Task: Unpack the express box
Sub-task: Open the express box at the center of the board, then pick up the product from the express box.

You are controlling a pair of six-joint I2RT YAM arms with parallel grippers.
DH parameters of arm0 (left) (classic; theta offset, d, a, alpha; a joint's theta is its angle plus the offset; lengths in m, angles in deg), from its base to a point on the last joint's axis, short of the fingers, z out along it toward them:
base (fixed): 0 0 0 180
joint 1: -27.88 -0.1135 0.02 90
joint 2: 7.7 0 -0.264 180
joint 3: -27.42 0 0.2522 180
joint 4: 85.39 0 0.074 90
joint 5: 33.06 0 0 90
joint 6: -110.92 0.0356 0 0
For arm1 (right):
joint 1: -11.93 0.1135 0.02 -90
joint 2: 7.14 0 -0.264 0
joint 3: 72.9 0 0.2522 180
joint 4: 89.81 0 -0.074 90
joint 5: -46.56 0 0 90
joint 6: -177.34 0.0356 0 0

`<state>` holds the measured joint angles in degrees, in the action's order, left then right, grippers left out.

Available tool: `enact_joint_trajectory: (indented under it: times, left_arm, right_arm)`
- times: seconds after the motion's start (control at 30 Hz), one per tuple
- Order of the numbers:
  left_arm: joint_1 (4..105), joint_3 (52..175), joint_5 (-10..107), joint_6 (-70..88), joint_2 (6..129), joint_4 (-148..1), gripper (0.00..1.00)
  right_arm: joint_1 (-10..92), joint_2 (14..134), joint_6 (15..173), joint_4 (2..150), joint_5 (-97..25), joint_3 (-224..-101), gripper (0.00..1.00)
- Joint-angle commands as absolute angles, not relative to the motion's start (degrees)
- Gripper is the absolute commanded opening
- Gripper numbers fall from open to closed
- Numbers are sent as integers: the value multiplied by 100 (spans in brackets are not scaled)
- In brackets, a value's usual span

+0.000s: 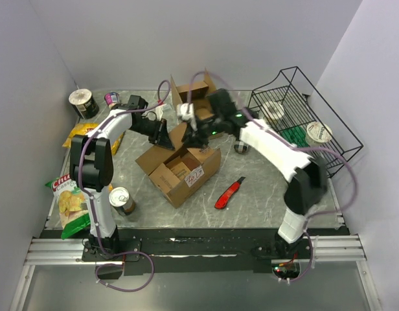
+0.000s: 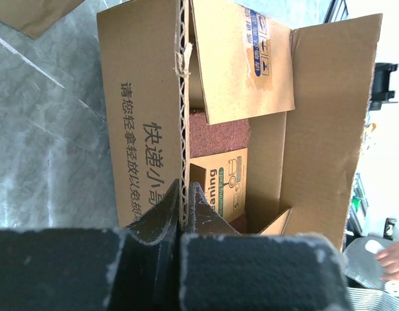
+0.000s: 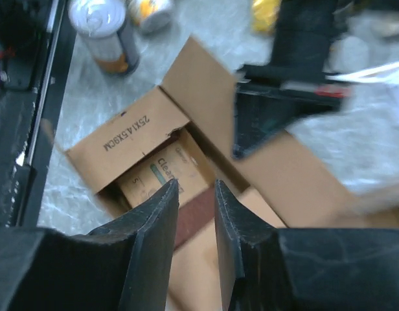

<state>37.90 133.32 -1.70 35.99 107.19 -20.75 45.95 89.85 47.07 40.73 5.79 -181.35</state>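
Observation:
The brown express box lies open in the middle of the table, flaps spread. My left gripper is shut on the edge of its far-left flap, the corrugated edge running between the fingers. Inside lie a small printed carton of cleaning pads and a dark red pad. My right gripper hovers over the box's opening, jaws apart with nothing between them. Below it show the carton and the left gripper on the flap.
A red utility knife lies right of the box. A can and a chips bag sit at the front left. A second open carton stands behind, a black wire basket at the back right, and a cup at the back left.

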Motion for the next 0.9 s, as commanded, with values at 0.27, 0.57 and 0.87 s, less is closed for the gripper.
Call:
enact_joint_trajectory:
  times: [0.27,0.57,0.87]
  left_arm:
    - [3781,13232,-573,3366,10304,-2276,1]
    - [3886,13188,-687,3507,10322,-2135,1]
    - [3957,13065,-731,3490,10278,-2179,1]
  right_arm:
    - [5078,10131,3891,4373,34,-17561,50]
    - [5122,10500,4593,5076,-652,-17569,58]
    - [5122,10808,4281,5051,-242,-17772,59]
